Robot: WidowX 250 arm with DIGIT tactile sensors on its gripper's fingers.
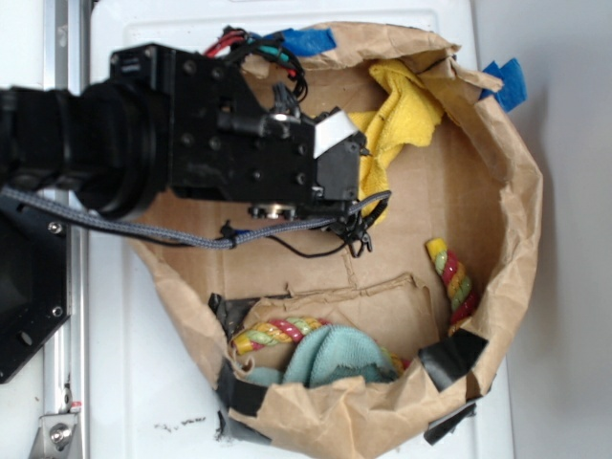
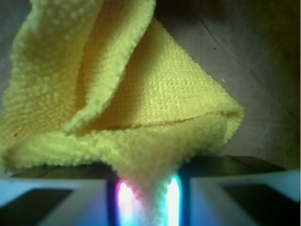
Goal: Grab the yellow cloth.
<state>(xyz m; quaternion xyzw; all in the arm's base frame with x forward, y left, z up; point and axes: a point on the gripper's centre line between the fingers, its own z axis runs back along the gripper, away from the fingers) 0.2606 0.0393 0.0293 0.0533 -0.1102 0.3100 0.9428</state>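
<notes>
The yellow cloth (image 1: pixel 406 120) is a bright fuzzy towel lying crumpled at the far side of the brown paper basin (image 1: pixel 521 191). My gripper (image 1: pixel 359 172) sits over the cloth's near edge, and the black arm hides that part of it. In the wrist view the yellow cloth (image 2: pixel 141 94) fills most of the frame, and a pinched fold of it runs down between the two glowing pads. My gripper (image 2: pixel 146 200) is shut on that fold.
A red-yellow-green striped rope (image 1: pixel 451 277) lies at the basin's right. Another stretch of rope (image 1: pixel 273 335) and a light teal cloth (image 1: pixel 335 359) sit in the front pocket. Blue tape (image 1: pixel 507 81) and black tape (image 1: pixel 449 359) hold the paper walls.
</notes>
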